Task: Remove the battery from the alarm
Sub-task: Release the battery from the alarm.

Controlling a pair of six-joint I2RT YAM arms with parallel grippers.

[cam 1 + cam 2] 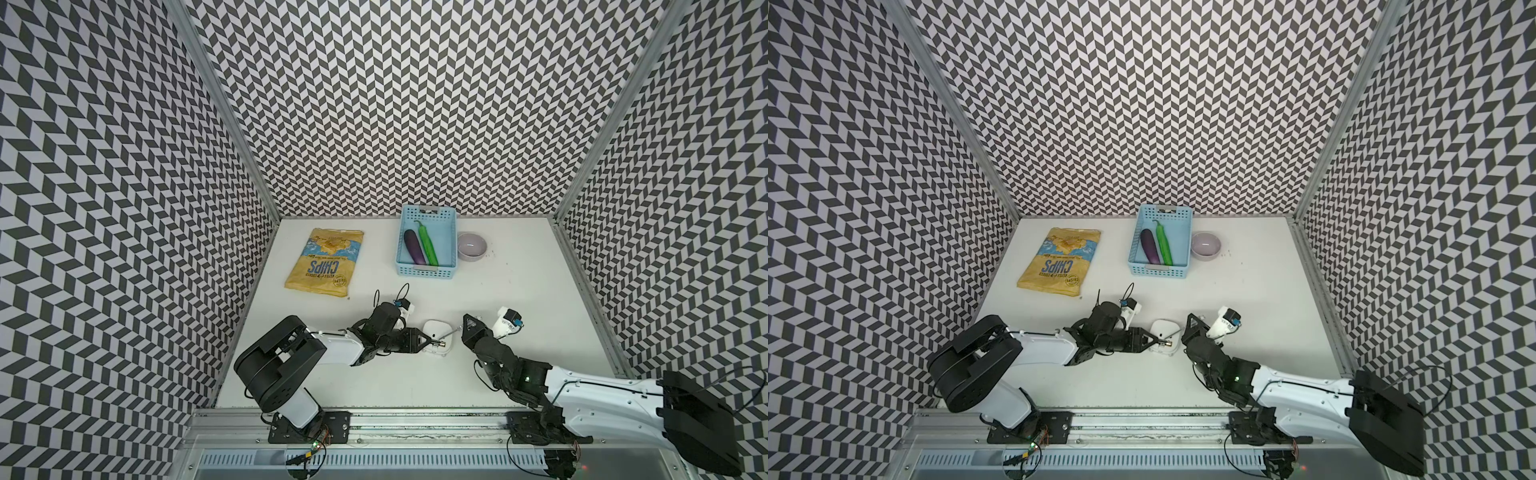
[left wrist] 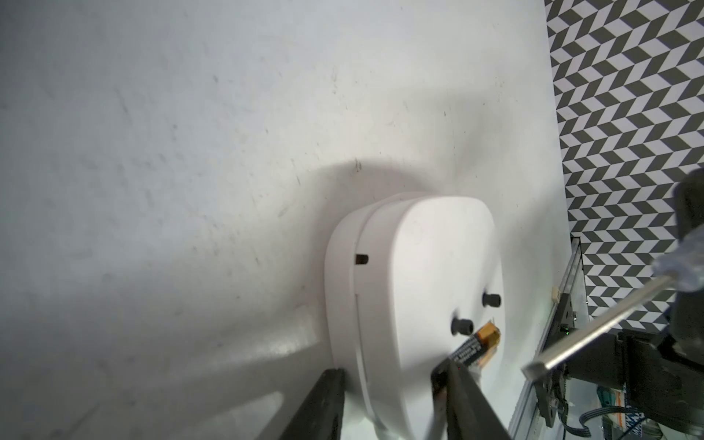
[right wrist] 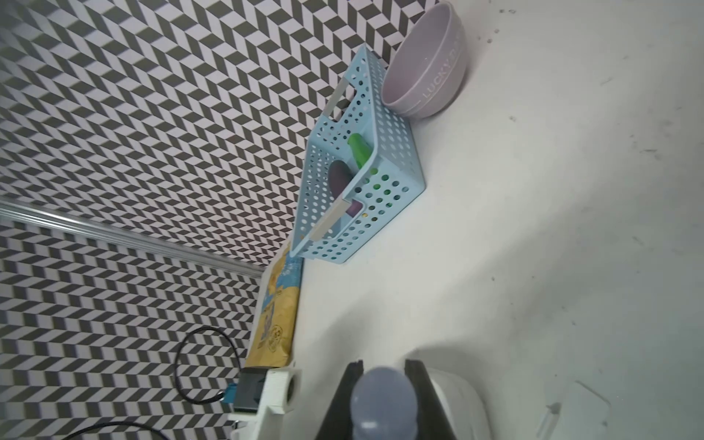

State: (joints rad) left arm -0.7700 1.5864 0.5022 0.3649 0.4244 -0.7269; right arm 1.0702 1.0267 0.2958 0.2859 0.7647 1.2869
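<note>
In both top views, the two arms reach in from the lower corners of the frame, forearms low, grippers facing each other just below centre. The left gripper (image 1: 432, 343) points right with its jaws parted. The right gripper (image 3: 383, 381) is clamped on a screwdriver (image 2: 594, 327) handle.

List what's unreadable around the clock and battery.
- Clock dial: face down, hidden in every view.
- Battery rear end: left wrist view, behind a finger of the left gripper; grip unclear.
- Battery in both top views: too small for detail.
- Screwdriver handle: right wrist view, blurred, cut off at the edge, in the right gripper.
</note>
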